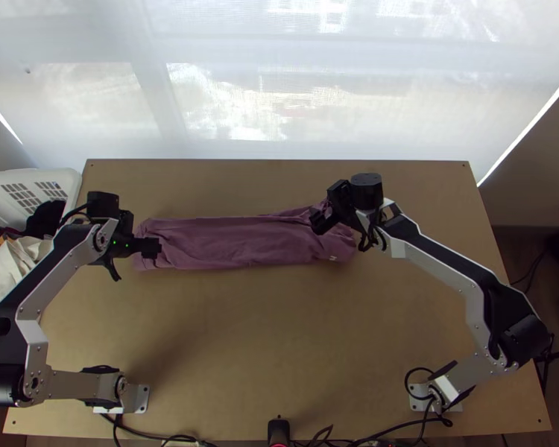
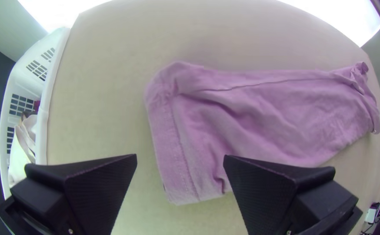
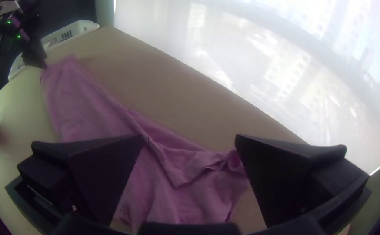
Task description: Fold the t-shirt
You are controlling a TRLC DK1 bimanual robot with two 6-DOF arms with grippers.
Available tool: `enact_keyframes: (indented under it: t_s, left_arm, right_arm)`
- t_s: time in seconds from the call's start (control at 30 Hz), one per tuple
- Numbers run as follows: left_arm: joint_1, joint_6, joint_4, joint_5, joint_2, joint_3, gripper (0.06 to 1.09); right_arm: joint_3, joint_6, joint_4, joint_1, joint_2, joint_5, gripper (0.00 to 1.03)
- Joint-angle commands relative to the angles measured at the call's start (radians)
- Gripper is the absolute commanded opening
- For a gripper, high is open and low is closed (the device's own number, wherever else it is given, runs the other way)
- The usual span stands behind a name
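Observation:
The purple t-shirt lies as a long folded strip across the table, its right end somewhat bunched. Over the strip's left end is my left gripper; my right gripper hangs above its right end. In the left wrist view the left gripper stands open, one finger over the cloth and the other beside its hemmed end. The right wrist view has the right gripper open above the crumpled end of the shirt, with no cloth seen gripped.
A white laundry basket holding cloths stands at the table's left edge. Bare wooden table lies in front of the shirt. Behind the far edge hangs a pale, translucent blind. Cables run along the near edge.

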Motion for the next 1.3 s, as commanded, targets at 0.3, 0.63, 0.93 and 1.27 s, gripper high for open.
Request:
enact_keyframes:
  t_s: [0.3, 0.63, 0.93, 1.27]
  left_arm:
    - [0.006, -0.112, -0.04, 0.0, 0.056, 0.009, 1.03]
    - [0.006, -0.135, -0.041, 0.01, 0.093, 0.044, 1.02]
    - [0.006, -0.152, -0.041, 0.02, 0.125, 0.056, 1.02]
    - [0.006, -0.164, -0.041, 0.02, 0.171, 0.061, 1.02]
  right_arm:
    - [0.024, 0.011, -0.045, 0.18, 0.008, 0.002, 0.98]
    - [0.039, 0.012, -0.037, 0.249, 0.134, 0.002, 0.98]
    - [0.069, 0.006, -0.036, 0.245, 0.244, 0.004, 0.98]
    - [0.072, -0.002, -0.028, 0.216, 0.296, 0.006, 0.98]
